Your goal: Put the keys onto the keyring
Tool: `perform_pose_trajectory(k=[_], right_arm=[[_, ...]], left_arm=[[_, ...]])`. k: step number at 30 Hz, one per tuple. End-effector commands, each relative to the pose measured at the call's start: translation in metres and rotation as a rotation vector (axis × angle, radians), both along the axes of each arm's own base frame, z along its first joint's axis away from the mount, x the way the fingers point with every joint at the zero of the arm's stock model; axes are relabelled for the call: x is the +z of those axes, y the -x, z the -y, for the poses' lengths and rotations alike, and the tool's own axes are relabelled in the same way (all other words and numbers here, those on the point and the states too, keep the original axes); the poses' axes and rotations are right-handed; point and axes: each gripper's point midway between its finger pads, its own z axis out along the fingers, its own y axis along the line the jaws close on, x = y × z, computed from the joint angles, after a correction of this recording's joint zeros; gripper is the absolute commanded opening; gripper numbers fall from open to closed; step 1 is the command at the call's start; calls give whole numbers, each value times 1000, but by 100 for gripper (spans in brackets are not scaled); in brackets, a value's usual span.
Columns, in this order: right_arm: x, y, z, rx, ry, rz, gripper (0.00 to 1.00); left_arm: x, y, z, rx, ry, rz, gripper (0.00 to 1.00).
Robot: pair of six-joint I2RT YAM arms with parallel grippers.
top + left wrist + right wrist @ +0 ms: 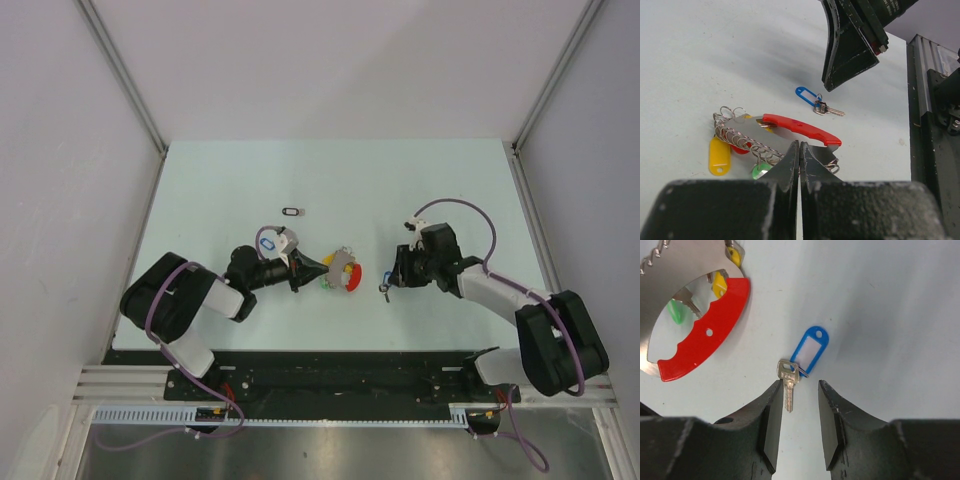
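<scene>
Right wrist view had my right gripper (pixel 800 390) with its fingers spread, hanging just over the table (pixel 890 300), one finger on either side of the blue-tagged key (pixel 788 382). The blade lay between my fingertips, closer to the finger on the keyring's side, and the blue tag ran on ahead of them. I judged I was lined up to close on the metal rather than the plastic. My left gripper (pixel 799 150) had its fingers pressed together on the thin metal edge of the keyring (pixel 747 120), just below the red band (pixel 800 127), seemingly to keep it steady and facing the other arm. The black-tagged key (pixel 292 211) lay well beyond both sets of fingers, untouched.
</scene>
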Motion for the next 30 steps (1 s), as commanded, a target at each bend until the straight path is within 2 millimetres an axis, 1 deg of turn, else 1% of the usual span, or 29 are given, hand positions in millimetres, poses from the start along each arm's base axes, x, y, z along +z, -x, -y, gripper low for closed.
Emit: perform_pose_trajectory(k=[1,2,3,4,5,6,9,10,12,14,16,18,19,23,24,27,28,30], right_arm=[[22,-9,-18,134,-71,7,38],[31,-17,-16,159,-36,39,39],[33,-20,-13,172,-2,44,39],[32,-16,-8,183,28,17,39],[34,-20,-5,191,45,28,39],[39,-24,-7,205,34,32,39],[36,-25,-4,232,55,18,38],[28,-21,-3,266,68,-13,38],[25,-17,-6,319,76,-29,38],[25,-14,-4,368,116,-70,38],[23,-16,1,434,199,-70,38],[23,-15,2,496,232,-73,38],[26,-19,-1,534,250,-51,37],[12,-19,-1,611,288,-72,36],[4,-17,0,627,304,-91,36],[-6,-13,0,683,339,-129,36],[-8,-12,-1,691,340,-140,36],[-11,-13,-2,704,353,-149,36]], left_arm=[[15,1,1,-20,35,58,0],[14,2,1,-24,32,57,0],[15,1,1,-22,29,60,0],[14,0,1,-23,25,56,0],[13,1,2,-26,23,56,0],[13,-1,2,-25,21,59,1],[13,0,2,-31,14,58,0],[13,0,2,-31,13,58,0],[10,1,2,-30,1,49,0],[9,0,0,-23,-6,44,0],[8,-1,1,-18,-7,45,1],[7,-3,-1,-6,-16,46,1],[6,-3,-1,-5,-19,44,0],[10,-3,-2,3,-18,58,0],[8,-4,-2,5,-29,51,0],[9,-6,-3,13,-44,58,0],[6,-6,-4,15,-54,47,0],[8,-8,-5,22,-59,55,0]])
